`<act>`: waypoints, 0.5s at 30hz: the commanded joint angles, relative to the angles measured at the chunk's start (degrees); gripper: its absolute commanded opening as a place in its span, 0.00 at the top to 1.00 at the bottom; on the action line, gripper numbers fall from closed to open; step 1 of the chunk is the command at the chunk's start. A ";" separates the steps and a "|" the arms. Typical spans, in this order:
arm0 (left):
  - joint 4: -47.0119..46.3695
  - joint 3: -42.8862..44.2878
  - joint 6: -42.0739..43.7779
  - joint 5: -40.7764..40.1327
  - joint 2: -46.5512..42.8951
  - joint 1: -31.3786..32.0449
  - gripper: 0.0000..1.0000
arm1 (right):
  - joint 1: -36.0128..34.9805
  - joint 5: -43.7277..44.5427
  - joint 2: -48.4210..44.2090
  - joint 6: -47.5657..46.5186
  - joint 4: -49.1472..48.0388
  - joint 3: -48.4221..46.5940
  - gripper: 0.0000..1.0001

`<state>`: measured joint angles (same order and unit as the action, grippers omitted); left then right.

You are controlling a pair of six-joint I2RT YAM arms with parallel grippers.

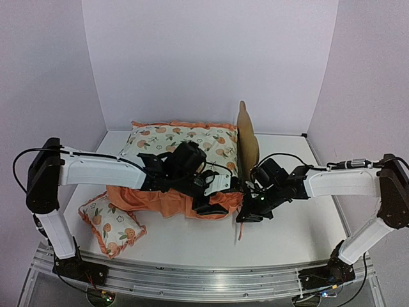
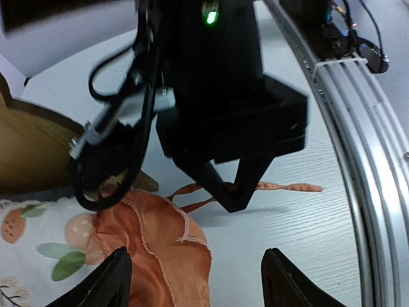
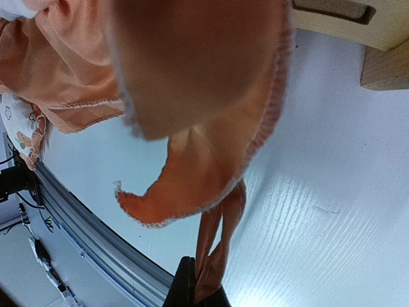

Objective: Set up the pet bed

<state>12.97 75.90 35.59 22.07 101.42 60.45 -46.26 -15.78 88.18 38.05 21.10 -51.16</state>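
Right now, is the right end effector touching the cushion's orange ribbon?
Touching. The right wrist view shows the right end effector pinching the orange ribbon between its fingertips.

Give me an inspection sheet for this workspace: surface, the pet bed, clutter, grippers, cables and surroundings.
Surface: white table, no damage seen.
Job's things: pet bed, headboard upright at the right end of the fruit-print cushion; the rest hidden.
Clutter: matching pillow lying apart, front left.
Grippers: left gripper jaws open, empty; right gripper jaws shut on the cushion's orange tie.
Cables: black cables loop off both arms.
Surroundings: plain walls; metal rail at near edge.
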 commanded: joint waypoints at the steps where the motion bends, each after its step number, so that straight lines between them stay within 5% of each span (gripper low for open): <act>1: -21.40 -5.37 -3.04 -8.83 3.16 0.77 0.29 | -0.38 -3.47 -2.09 3.22 2.83 -0.85 1.00; 11: -35.62 -9.90 -5.85 -15.32 9.85 4.32 0.36 | -0.37 -3.12 -1.79 2.92 2.10 -1.97 1.00; 15: -34.21 -7.93 -5.70 -15.35 12.22 4.28 0.61 | -0.24 -3.26 -2.56 3.12 2.10 -0.80 1.00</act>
<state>-17.20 64.89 31.20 8.89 111.43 65.16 -46.26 -16.40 87.72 40.08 21.13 -51.24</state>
